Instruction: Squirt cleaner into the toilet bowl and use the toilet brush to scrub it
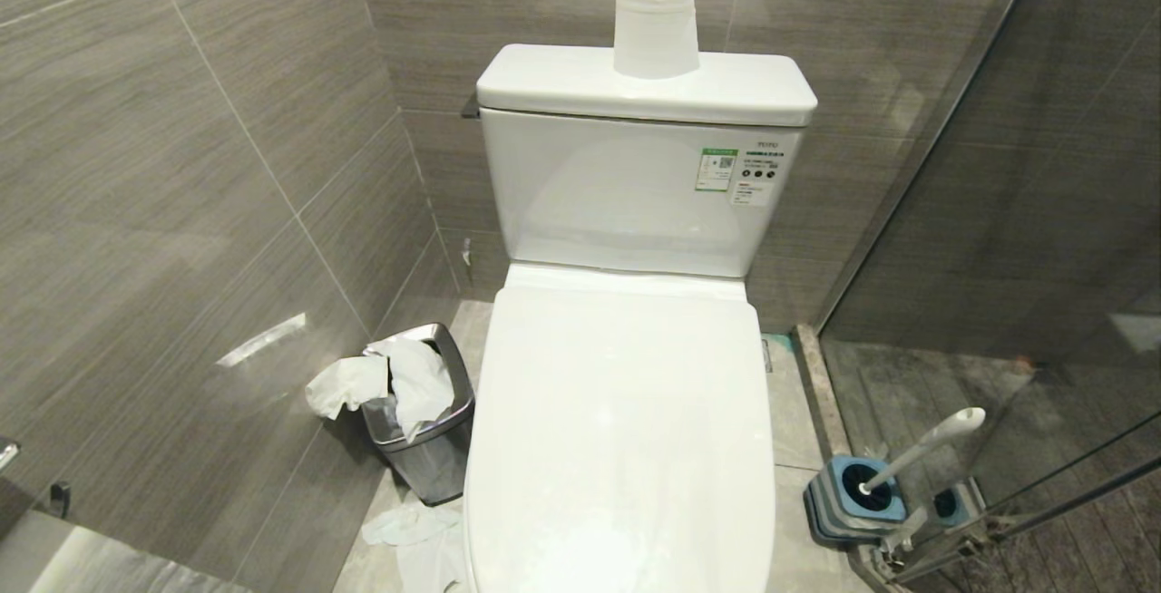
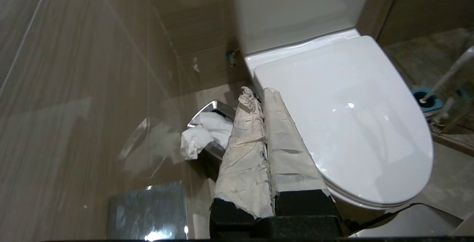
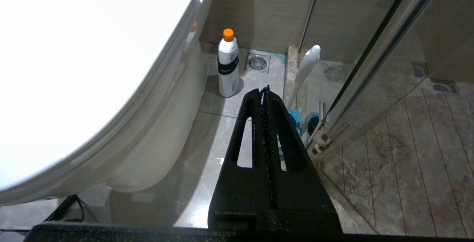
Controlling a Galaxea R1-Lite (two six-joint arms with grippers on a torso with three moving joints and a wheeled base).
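White toilet lid (image 1: 626,412) shut, bowl hidden beneath. My left gripper (image 2: 259,94) pinched closed, empty, beside lid's left edge near steel waste bin (image 1: 426,430). My right gripper (image 3: 265,92) closed, empty. Toilet brush (image 1: 916,452) in holder (image 1: 853,498), floor right; orange-capped bottle (image 3: 227,64) beside toilet base. Risks: closed fingers slip off glossy lid; lifted lid slams back down.

The grey marbled tile floor (image 3: 207,131) carries the glossy white ceramic toilet bowl (image 3: 155,123). Beyond the closed right pincer (image 3: 265,91) stand a white orange-capped plastic bottle (image 3: 227,66) and a square grey-and-blue brush holder (image 1: 853,498). A steel waste bin (image 1: 426,448) and crumpled white paper (image 1: 413,529) sit just beyond the shut left pincer (image 2: 259,93).
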